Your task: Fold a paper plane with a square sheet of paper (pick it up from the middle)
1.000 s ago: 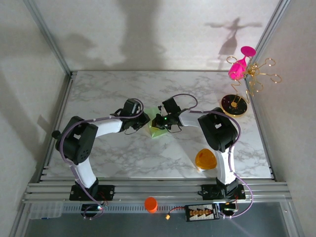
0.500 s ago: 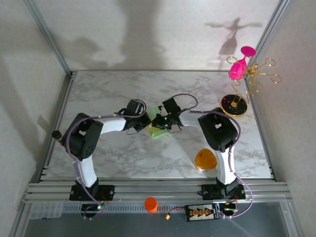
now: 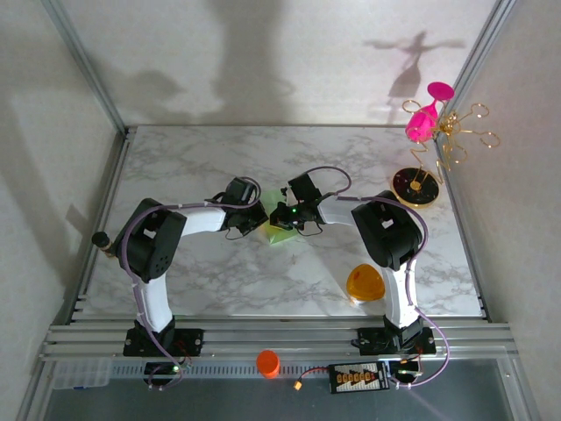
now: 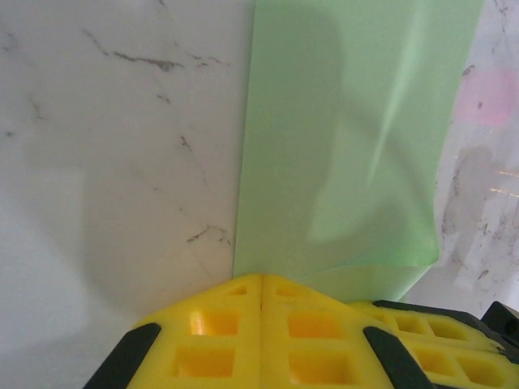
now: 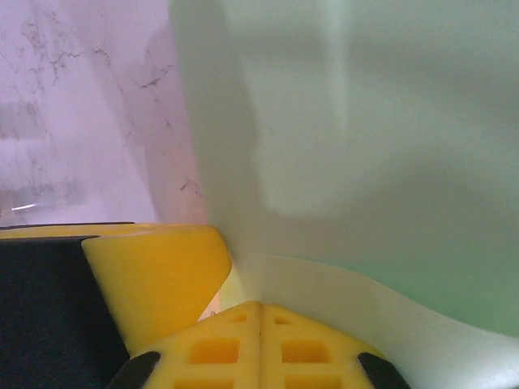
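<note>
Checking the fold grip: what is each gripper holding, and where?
The square sheet of paper: the left gripper appears to pinch one flat edge, the right gripper a curled-up edge.

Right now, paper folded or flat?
Partly folded: paper curls up off the marble at the near edge, over a second layer.

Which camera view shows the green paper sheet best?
The left wrist view: the green paper sheet lies broad, both long edges clear. The right wrist view is too close, a pale curling surface. From above it is a small, partly covered patch.
</note>
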Tool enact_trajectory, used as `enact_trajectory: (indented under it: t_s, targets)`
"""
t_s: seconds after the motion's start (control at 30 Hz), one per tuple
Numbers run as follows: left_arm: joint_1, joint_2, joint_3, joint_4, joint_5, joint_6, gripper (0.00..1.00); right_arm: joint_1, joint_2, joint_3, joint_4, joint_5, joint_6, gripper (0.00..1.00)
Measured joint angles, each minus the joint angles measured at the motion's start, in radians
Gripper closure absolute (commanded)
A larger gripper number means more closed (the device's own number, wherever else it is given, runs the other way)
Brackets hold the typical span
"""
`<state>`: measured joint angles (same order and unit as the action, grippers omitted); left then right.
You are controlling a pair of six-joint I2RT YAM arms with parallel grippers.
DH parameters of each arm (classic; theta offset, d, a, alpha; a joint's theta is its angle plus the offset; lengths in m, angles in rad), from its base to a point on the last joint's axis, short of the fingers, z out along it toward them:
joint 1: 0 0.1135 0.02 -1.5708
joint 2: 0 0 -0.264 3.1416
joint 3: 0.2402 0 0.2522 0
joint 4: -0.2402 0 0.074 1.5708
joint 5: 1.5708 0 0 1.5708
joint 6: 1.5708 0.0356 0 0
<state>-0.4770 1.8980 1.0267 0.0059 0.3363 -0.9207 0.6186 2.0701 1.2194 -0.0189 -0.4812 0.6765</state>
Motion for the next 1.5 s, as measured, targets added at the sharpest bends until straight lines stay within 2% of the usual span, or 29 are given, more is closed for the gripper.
enact_trajectory:
  t_s: [0.27,0.53,1.33,1.5]
  targets:
    - [0.0,0.0,0.005,-0.01,-0.008,0.01,1.0,-0.008,-0.009,-0.002,0.0,-0.014,0.005,0.98]
    - [0.0,0.0,0.01,-0.02,-0.019,0.023,1.0,-0.058,-0.088,-0.034,0.006,-0.012,-0.004,0.97]
    - [0.0,-0.001,0.039,-0.058,-0.019,0.051,1.0,-0.066,-0.024,-0.017,-0.033,-0.003,-0.056,0.97]
    - [-0.002,-0.05,0.055,-0.063,-0.006,0.057,0.94,-0.06,-0.023,-0.008,-0.051,0.018,-0.06,0.97]
